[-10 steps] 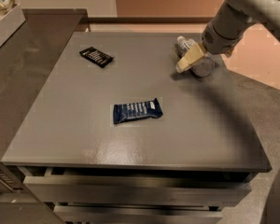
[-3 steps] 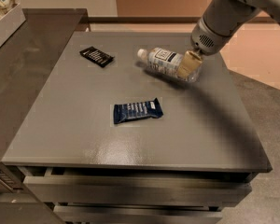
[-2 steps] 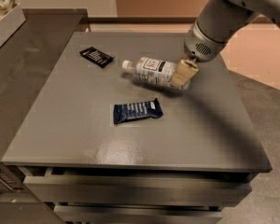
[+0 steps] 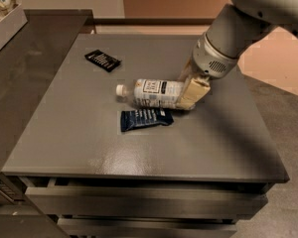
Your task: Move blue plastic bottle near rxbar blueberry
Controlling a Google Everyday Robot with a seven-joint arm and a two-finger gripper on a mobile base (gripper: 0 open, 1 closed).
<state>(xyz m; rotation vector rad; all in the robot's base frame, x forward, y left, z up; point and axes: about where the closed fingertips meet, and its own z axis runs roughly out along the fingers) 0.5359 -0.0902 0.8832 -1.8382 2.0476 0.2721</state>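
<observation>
The blue plastic bottle (image 4: 154, 93) is clear with a white cap and a white label. It lies on its side on the grey table (image 4: 89, 143), cap pointing left. My gripper (image 4: 190, 94) is opening at the bottle's base end, with cream-coloured fingers (image 4: 194, 91) around it. The rxbar blueberry (image 4: 146, 119), a dark navy wrapper with white lettering, lies flat just in front of the bottle, almost touching it.
A smaller black wrapper with white markings (image 4: 103, 60) lies at the back left of the table. A lower dark counter (image 4: 25, 73) adjoins the table on the left, with a white bin (image 4: 5, 19) at its far end. Drawers (image 4: 139, 202) sit below the table's front edge.
My gripper has carried the bottle from the back right of the table leftward and toward the front. The bottle now lies right behind the navy bar.
</observation>
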